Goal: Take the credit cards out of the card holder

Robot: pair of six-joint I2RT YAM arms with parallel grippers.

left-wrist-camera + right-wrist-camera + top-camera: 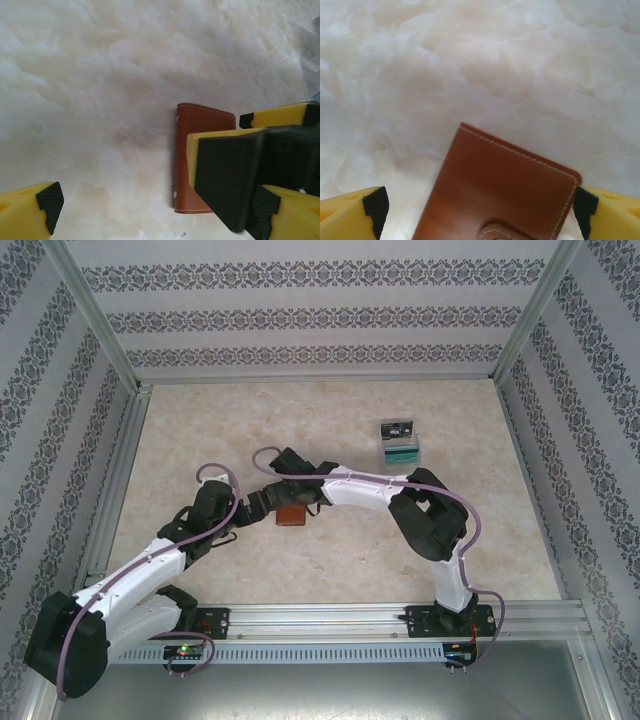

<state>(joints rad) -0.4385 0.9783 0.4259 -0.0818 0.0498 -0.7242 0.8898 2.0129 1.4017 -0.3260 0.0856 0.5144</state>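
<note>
Left arm [130,580]: it starts at the base in the near-left corner and reaches up and to the right, low over the table [200,420]. Its wrist is turned toward the middle.
Left tool [157,204]: spread wide and gripping nothing. In its own wrist view one black pad sits in each lower corner. Bare table lies between them on the left, and the holder's near end reaches in on the right.
Holder [505,185]: closed and lying flat on the table near the middle, slightly toward the near edge. It is reddish-brown leather with pale stitching along the rim, and the top of a snap tab shows in the right wrist view. In the top view it sits just right of the left tool and directly under the right tool.
Right tool [293,497]: spread, with one pad on either side of the holder. The pad on the right of its wrist view is just beside the holder's corner, but contact cannot be told. In the left wrist view one of its fingers [225,180] covers the holder's near right part.
Right arm [430,520]: it stands up from the near-right base and folds at a raised elbow. The forearm runs left to the middle, with the wrist angled down.
Cards [401,448]: a small teal-edged pile toward the far right, well apart from the holder. A dark piece lies just behind it, and the detail is too small to tell.
</note>
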